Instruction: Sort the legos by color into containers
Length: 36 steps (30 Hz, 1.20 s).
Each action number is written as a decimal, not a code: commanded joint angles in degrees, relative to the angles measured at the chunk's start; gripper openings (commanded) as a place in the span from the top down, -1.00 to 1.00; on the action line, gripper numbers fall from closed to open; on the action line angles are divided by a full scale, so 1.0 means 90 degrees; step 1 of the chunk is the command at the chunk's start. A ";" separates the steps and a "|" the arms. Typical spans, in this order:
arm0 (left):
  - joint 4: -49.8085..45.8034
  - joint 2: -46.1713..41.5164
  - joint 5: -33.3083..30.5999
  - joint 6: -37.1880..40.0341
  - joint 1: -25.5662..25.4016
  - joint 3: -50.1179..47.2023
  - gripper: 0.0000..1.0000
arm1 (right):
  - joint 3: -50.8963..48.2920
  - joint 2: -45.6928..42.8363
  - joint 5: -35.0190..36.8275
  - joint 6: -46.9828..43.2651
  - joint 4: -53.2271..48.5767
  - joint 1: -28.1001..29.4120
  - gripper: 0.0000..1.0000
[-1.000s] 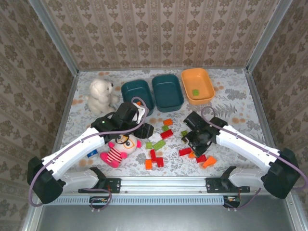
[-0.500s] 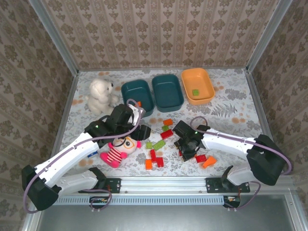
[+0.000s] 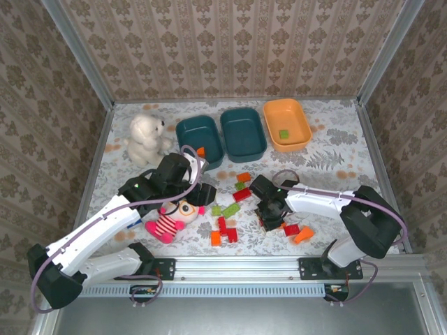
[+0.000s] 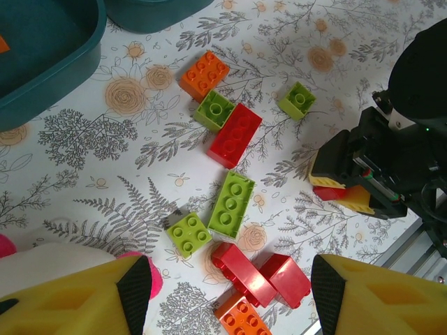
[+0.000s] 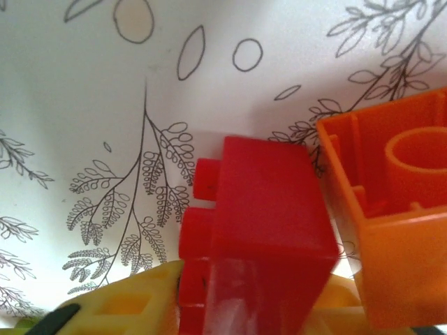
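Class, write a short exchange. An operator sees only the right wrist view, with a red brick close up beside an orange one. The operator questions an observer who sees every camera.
Operator: I have a red brick right in front of me. Is anything in the bins?
Observer: The orange bin holds one green brick.
Operator: Where is the other arm?
Observer: The left gripper hangs open above the loose bricks, next to the pink doll.
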 commanded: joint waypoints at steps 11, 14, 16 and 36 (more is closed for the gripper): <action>0.0310 0.0058 -0.0243 -0.0630 0.0146 0.0289 -0.34 | 0.3709 0.0610 0.1449 -0.3818 -0.1767 -0.0472 0.58; 0.0583 0.0095 -0.0317 -0.0960 0.0398 0.0405 -0.36 | 0.4807 0.1348 0.1352 -0.5090 -0.1791 -0.0726 0.59; 0.0735 0.0166 -0.0308 -0.1150 0.0613 0.0467 -0.37 | 0.5416 0.1902 0.1225 -0.5723 -0.1826 -0.0925 0.59; 0.0265 0.0936 -0.0172 -0.1314 0.1404 0.0727 -0.36 | 1.0336 0.6585 -0.0289 -0.7335 -0.3215 -0.2297 0.21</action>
